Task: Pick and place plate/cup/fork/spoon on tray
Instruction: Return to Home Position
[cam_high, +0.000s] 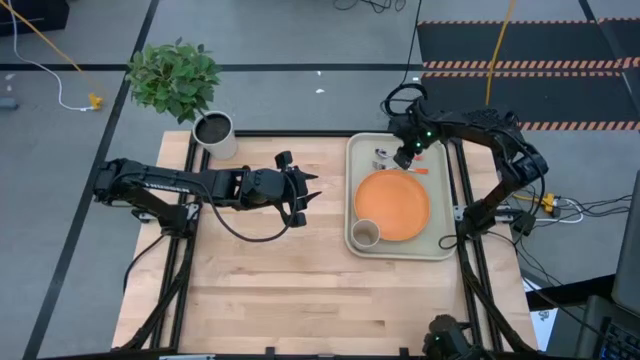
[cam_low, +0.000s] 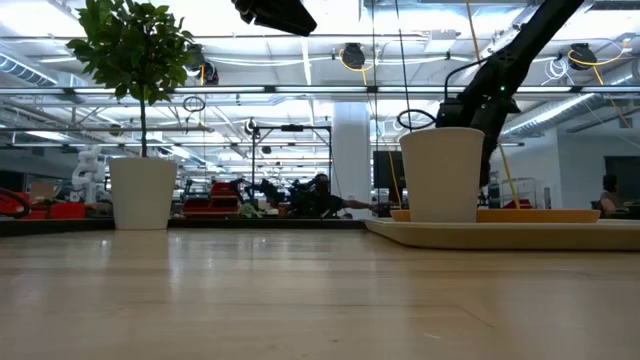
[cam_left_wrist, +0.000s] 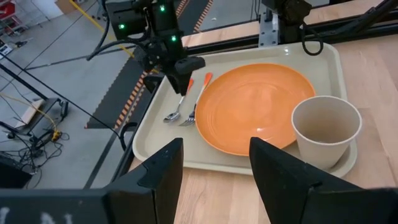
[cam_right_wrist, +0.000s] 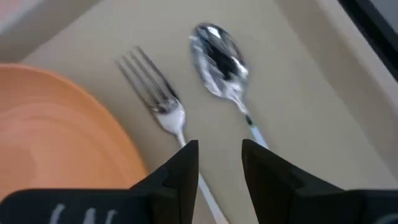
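Observation:
The tray (cam_high: 357, 190) lies at the table's right. On it are the orange plate (cam_high: 392, 205) in the middle, the beige cup (cam_high: 366, 233) upright at its near left corner, and the fork (cam_right_wrist: 152, 93) and the spoon (cam_right_wrist: 219, 59) side by side by its far rim. My right gripper (cam_right_wrist: 221, 165) is open just above their handle ends; the fork's shaft runs under the gap, and the spoon's shaft passes under one finger. Both lie flat on the tray. My left gripper (cam_left_wrist: 214, 168) is open and empty over the middle of the table (cam_high: 308, 190).
A grey-white pot (cam_high: 214, 133) with a green plant stands at the table's far left corner. The wooden table top spreads bare near and left of the tray. The right arm reaches over the tray's far right rim (cam_high: 440, 150).

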